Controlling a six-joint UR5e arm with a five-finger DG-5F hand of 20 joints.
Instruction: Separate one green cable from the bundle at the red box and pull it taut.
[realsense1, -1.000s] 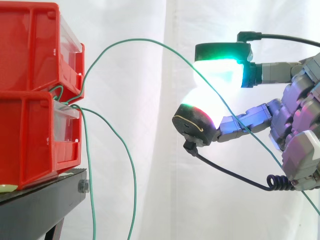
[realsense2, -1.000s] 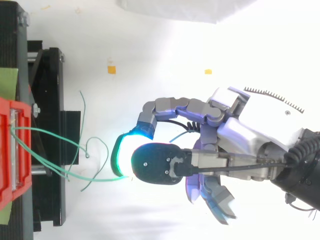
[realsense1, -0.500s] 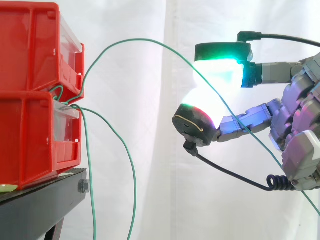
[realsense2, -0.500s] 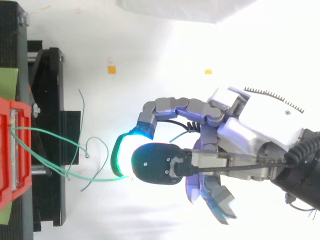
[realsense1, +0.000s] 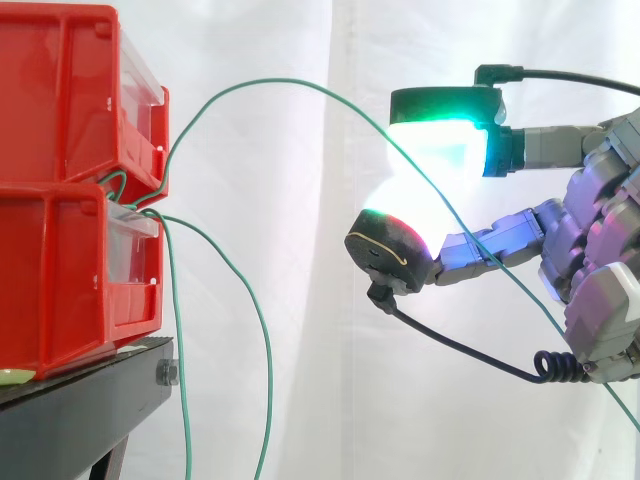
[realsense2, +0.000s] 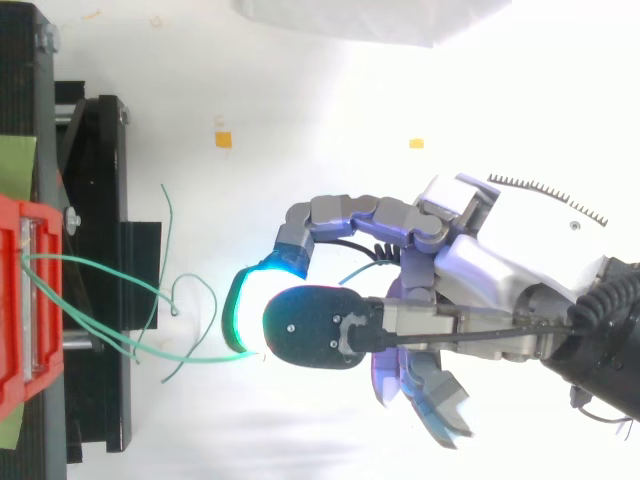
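Note:
Two stacked red bins (realsense1: 60, 200) stand on a black stand (realsense1: 80, 410) at the left. Several thin green cables come out between the bins. One green cable (realsense1: 270, 80) arcs up and to the right in a slack curve, passes between two glowing fingertips (realsense1: 435, 150), then runs down to the lower right. My hand (realsense1: 600, 250) comes in from the right, well clear of the bins, and pinches that cable. From above, the hand (realsense2: 500, 260) holds the cable (realsense2: 190, 358) to the right of the red bin (realsense2: 15, 300).
Two other green cables (realsense1: 178, 350) hang down loose from the bins past the stand's edge. In the top view their free ends curl just right of the stand (realsense2: 95, 200). A white curtain is behind everything.

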